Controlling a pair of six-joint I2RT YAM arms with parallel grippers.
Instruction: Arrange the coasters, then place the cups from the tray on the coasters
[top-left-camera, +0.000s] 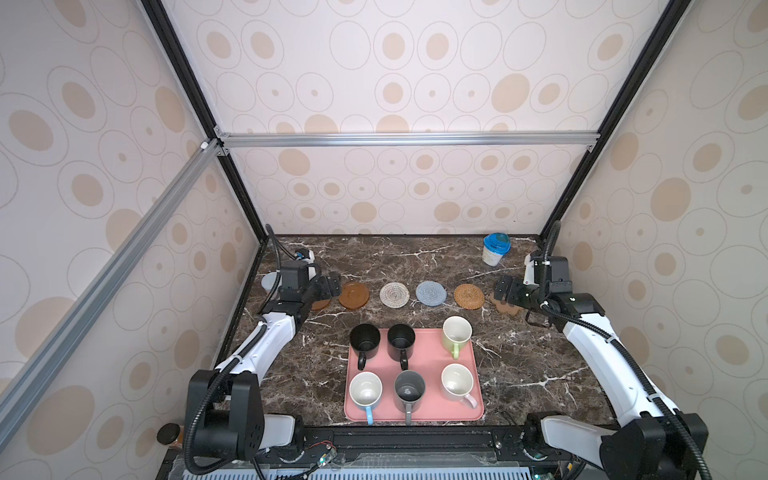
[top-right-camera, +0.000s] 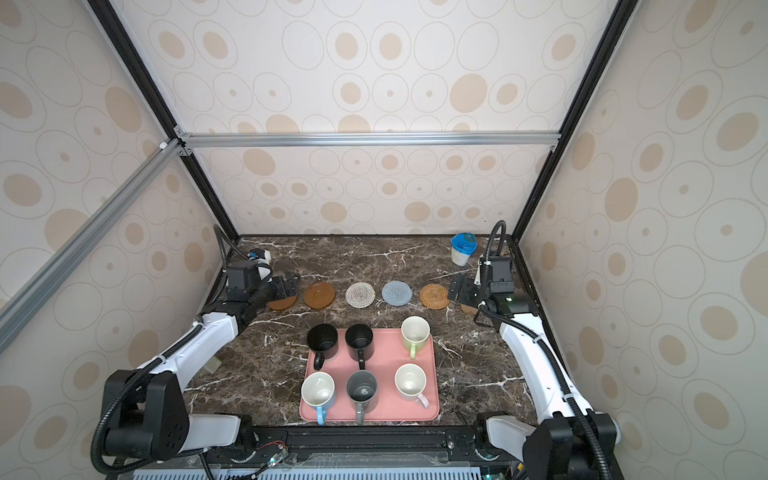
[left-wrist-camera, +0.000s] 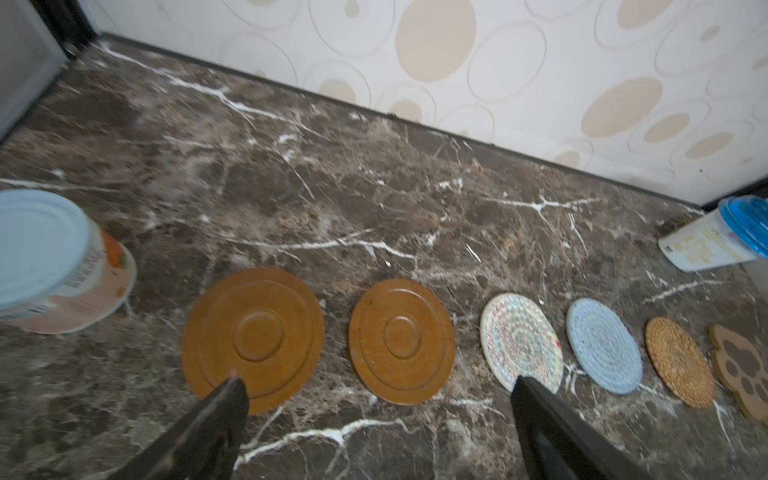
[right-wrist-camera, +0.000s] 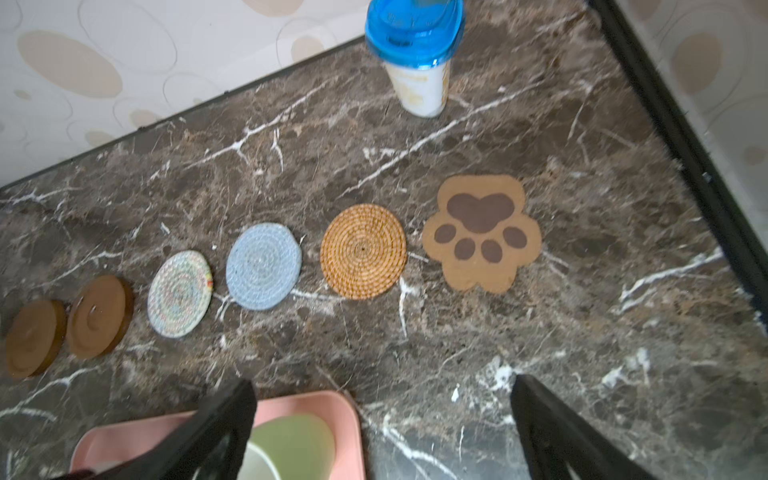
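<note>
**Marble tabletop (top-left-camera: 519, 365): everything laid out, nothing held**

Dark stone veined in white fills your booth floor, with oval-patterned wallpaper (top-left-camera: 395, 187) on three sides. Read the table as a clock, twelve at the far wall.

Just past centre, from nine o'clock across to three, the coasters (right-wrist-camera: 363, 251) lie flat in one row, each apart from its neighbour. In order they are the outer brown ringed disc (top-right-camera: 279, 305), inner brown ringed disc (top-left-camera: 353, 296), whitish woven round (top-left-camera: 394, 294), grey-blue woven round (top-left-camera: 431, 294), tan rattan round (top-left-camera: 468, 296) and paw-shaped coaster (right-wrist-camera: 482, 232).

At six o'clock you have the pink tray (top-left-camera: 428, 353), and all six mugs (top-right-camera: 361, 388) stand upright on it in two rows of three. The far row, from the tray's eleven to one, is the corner black mug (top-left-camera: 365, 338), middle black mug (top-left-camera: 401, 338) and light green mug (top-left-camera: 457, 332). The near row, seven to five, is the light blue mug (top-left-camera: 365, 390) with its white inside, the dark grey mug (top-left-camera: 409, 388) and the pale pink mug (top-left-camera: 457, 382).

Your left gripper (left-wrist-camera: 379, 382) hangs at nine o'clock with its jaws spread wide and nothing between them. In both top views it covers part of the outer brown ringed disc. Your right gripper (right-wrist-camera: 382, 384) sits at three o'clock, jaws likewise wide apart and empty, hiding part of the paw-shaped coaster in both top views. Neither one touches its coaster.

A blue-lidded white tub (top-left-camera: 494, 249) stands at one o'clock by the far wall. A grey-lidded jar (left-wrist-camera: 45, 257) stands at ten o'clock, just beyond the left gripper.
</note>
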